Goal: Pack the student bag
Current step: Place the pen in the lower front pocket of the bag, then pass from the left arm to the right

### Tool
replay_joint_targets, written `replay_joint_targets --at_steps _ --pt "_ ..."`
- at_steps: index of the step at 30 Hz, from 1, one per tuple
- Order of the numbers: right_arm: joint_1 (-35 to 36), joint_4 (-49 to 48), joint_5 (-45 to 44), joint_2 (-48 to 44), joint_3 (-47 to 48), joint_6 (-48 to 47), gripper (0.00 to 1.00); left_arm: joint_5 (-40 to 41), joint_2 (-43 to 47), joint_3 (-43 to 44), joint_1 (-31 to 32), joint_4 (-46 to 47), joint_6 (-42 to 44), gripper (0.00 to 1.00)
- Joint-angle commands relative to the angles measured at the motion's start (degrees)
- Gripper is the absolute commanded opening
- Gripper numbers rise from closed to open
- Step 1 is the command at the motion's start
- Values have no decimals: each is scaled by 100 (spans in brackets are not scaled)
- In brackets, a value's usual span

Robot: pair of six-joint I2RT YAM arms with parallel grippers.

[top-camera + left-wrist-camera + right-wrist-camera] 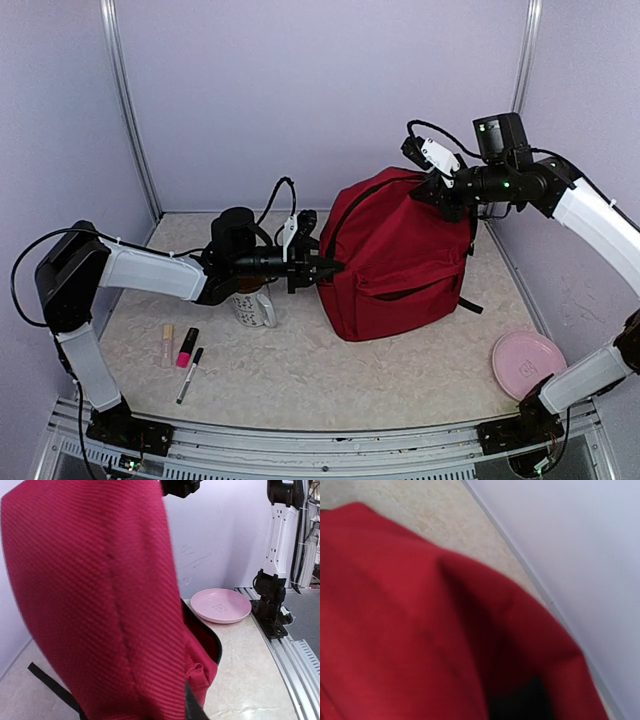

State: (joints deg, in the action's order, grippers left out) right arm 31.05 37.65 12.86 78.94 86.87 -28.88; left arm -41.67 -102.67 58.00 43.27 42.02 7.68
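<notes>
With the student bag (400,255) upright right of centre on the desk (330,385), the right tool (452,198), closed at its top, may hold no fabric, and the left tool (333,267), its opening unreadable, could topple it.

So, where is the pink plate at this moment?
In the top view, the pink plate lies flat on the table in its near right corner, to the right of the student bag and apart from it.

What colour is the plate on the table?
Pale pink; the left wrist view shows the plate best.
</notes>
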Motion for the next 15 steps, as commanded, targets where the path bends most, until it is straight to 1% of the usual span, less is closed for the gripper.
replay_joint_targets --at_steps 1,2,3,4,5,6,8,11,13,15 --pt "-27 -267 -20 -297 -201 184 0 218 455 -160 39 475 -342 55" --pt "-27 -346 -106 -327 -272 220 0 420 613 -131 48 378 -509 65" --pt "-28 -401 -253 -334 -322 265 0 696 813 -47 69 111 -683 71" --pt "-26 -440 -368 -335 -353 323 0 1002 1037 115 109 -349 -816 75" --pt "-28 -469 -474 -331 -388 380 0 1327 1262 299 155 -871 -916 88" --pt "-24 -502 -598 -329 -427 433 0 1711 1502 457 205 -1482 -998 97" --pt "-28 -597 -837 -333 -493 537 0 2529 1993 636 340 -2495 -1071 99" --pt "-29 -843 -1171 -373 -658 650 0 3849 2626 599 495 -3856 -1299 99" --pt "-27 -916 -1266 -356 -691 732 0 4749 2871 549 486 -4611 -1678 99" --pt "-22 -889 -1338 -328 -661 848 0 5616 3087 417 401 -5268 -2251 99"
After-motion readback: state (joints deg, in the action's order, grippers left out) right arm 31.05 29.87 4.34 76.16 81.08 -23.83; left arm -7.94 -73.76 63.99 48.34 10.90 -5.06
